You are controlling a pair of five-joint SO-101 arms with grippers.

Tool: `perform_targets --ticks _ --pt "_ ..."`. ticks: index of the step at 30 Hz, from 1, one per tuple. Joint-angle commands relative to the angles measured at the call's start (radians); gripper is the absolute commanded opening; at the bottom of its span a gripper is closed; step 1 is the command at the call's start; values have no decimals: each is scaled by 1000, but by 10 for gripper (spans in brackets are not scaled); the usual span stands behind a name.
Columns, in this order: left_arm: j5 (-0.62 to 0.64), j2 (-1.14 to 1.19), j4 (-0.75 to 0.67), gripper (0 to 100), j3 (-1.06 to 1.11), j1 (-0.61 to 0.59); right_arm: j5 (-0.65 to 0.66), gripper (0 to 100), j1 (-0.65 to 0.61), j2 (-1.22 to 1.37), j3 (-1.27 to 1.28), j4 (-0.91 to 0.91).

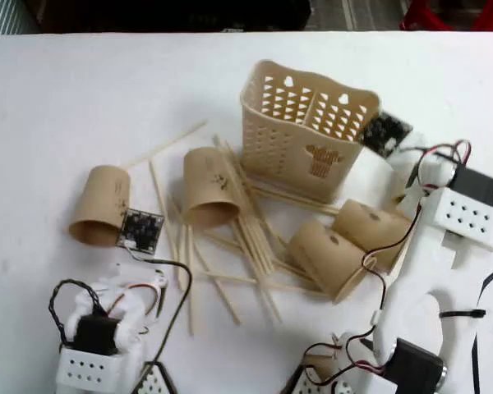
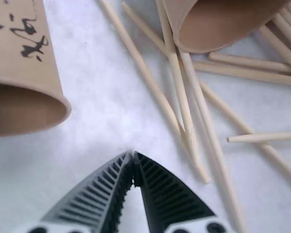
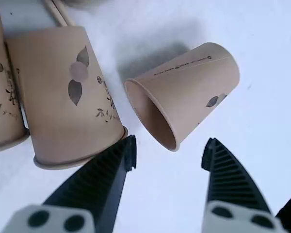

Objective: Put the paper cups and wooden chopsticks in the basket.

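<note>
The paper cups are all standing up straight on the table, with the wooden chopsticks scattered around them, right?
Not quite. The paper cups are lying on their sides, not standing up straight, as the high view shows. The rest is right: they are on the table, with the wooden chopsticks scattered around them.

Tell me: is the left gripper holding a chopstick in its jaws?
No: the left gripper has its jaws shut tip to tip on nothing, and the wooden chopsticks lie on the table beyond them.
</note>
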Motion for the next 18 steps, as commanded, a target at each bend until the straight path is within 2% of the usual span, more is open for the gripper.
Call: perform_targets --ticks 1,13,18 --pt "-8 -10 5 24 -5 7 49 229 31 -35 92 -174" --pt "-8 -10 5 24 -5 5 84 224 45 -10 414 -707" --pt "-6 -10 5 24 -5 5 84 104 45 122 416 -865"
